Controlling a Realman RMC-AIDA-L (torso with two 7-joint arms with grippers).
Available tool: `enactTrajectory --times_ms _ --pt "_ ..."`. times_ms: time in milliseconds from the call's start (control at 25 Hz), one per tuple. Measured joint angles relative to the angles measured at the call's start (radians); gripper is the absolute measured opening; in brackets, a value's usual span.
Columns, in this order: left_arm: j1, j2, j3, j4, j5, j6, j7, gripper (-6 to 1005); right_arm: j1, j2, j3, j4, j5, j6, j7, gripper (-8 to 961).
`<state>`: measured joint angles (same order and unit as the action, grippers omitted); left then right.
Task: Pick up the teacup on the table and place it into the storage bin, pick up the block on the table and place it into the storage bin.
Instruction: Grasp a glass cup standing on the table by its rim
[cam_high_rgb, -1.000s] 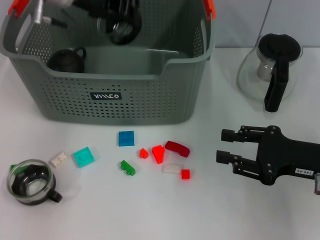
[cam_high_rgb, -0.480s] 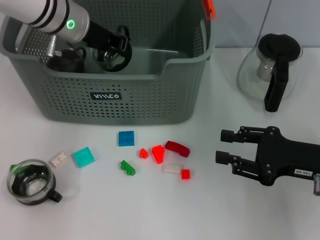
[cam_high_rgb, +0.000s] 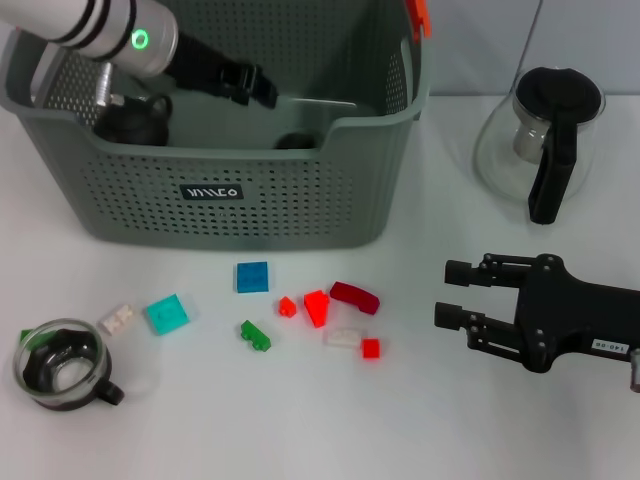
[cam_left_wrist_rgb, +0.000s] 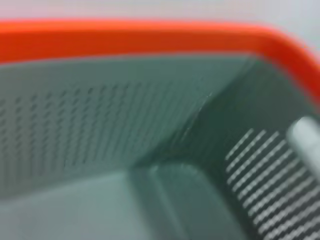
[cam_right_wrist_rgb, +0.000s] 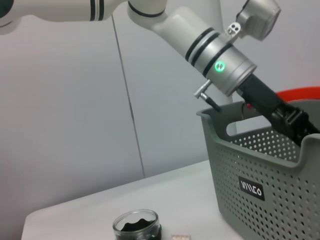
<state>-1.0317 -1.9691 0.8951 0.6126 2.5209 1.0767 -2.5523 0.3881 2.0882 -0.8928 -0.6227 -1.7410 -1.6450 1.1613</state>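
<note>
A glass pot (cam_high_rgb: 545, 135) with black handle stands on the white table (cam_high_rgb: 430, 420).

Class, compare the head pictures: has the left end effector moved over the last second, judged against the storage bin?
Yes. The left end effector has dropped from above the storage bin rim down inside it, shifting toward the right wall.

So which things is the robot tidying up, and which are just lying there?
Job: storage bin, left gripper reaching inside; teacup on the table; blocks, like the blue block.
Lying about: glass pot; right gripper, parked open over the table.
</note>
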Motion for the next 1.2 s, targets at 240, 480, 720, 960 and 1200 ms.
enactTrajectory --times_ms 240,480,720,960,1200 --pt "0.185 -0.06 -0.233 0.226 -0.424 0.251 0.337 390 -0.001 0.0 0.0 0.0 0.0 0.0 -0.001 524" --pt "0.379 -0.04 -0.412 0.16 -0.804 0.678 0.664 479 -0.001 0.0 0.002 0.001 0.0 0.001 0.0 523" --pt "0.556 -0.07 -0.488 0.264 -0.663 0.872 0.84 478 0.002 -0.002 0.003 0.001 0.0 0.001 0.0 523" --pt "0.646 -0.089 -0.482 0.507 -0.413 0.9 0.848 479 0.005 -0.004 0.003 0.001 0.0 0.001 0.0 523" --pt "0.645 -0.092 -0.433 0.729 -0.2 0.886 0.748 478 0.006 -0.005 0.006 0.001 -0.011 0.001 0.0 524"
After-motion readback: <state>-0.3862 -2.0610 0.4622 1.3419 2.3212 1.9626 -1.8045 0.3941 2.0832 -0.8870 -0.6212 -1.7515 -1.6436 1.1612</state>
